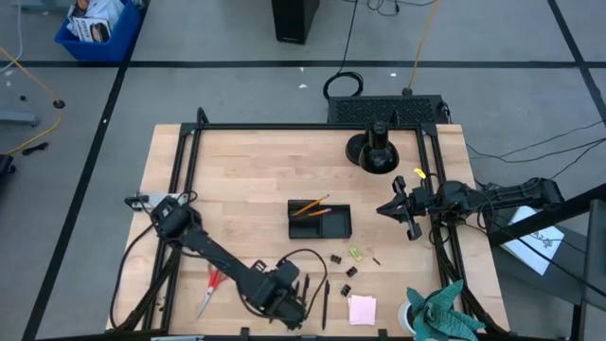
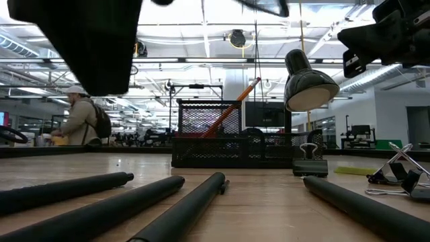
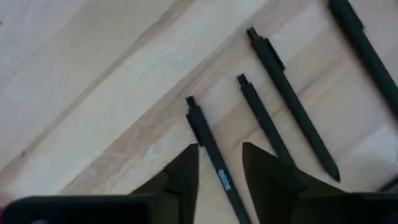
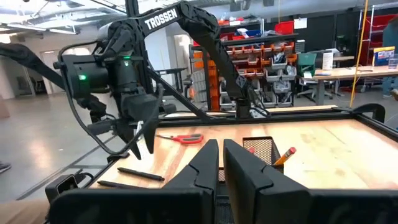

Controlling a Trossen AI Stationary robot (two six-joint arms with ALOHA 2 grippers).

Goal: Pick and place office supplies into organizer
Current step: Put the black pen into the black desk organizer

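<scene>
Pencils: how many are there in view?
2: one pencil sticks out over the rim of the organizer, the other lies beside it inside. The left arm may hide more.

A wooden table seen from low down, past the right gripper, whose two dark fingers stand almost together with a thin gap between them. Just beyond the fingers sits a black mesh organizer with an orange pencil leaning out of it. Farther from the organizer, red-handled scissors lie flat. Near them the left arm's gripper hangs above two black pens. Shelving with red bins stands behind the table.
</scene>
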